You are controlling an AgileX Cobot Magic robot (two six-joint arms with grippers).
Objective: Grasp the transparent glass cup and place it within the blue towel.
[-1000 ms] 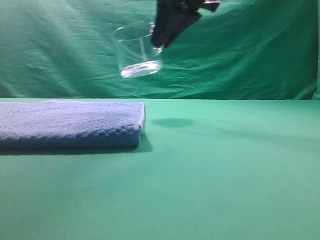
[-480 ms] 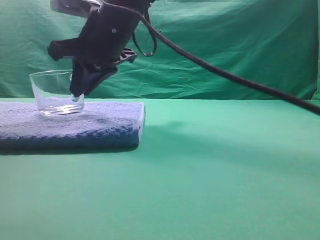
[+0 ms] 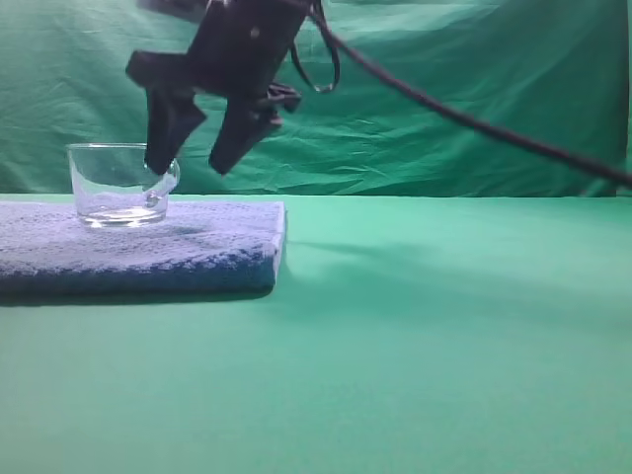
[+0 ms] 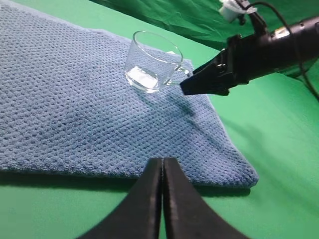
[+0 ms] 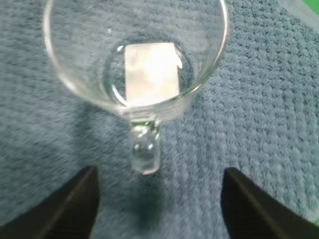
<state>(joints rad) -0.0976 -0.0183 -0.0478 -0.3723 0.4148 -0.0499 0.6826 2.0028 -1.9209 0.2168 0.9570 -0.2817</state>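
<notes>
The transparent glass cup (image 3: 118, 186) stands upright on the back right part of the blue towel (image 3: 202, 247), its small handle pointing right. My right gripper (image 3: 188, 166) hovers just right of the cup, open, one finger beside the handle, holding nothing. From the right wrist the cup (image 5: 134, 55) is seen from above on the towel (image 5: 259, 124), its handle (image 5: 144, 152) free between the spread jaws of the right gripper (image 5: 159, 172). The left wrist view shows cup (image 4: 149, 62), towel (image 4: 75, 114), the right gripper (image 4: 185, 88), and my left gripper (image 4: 162, 162) shut and empty at the towel's near edge.
A green cloth (image 3: 444, 336) covers the table to the right of and in front of the towel. A green backdrop (image 3: 474, 99) hangs behind. The right arm's black cable (image 3: 474, 123) runs across the upper right.
The right gripper carried the cup from the air right of the towel leftward and down onto it. Its jaws have since opened and let go of the handle.
</notes>
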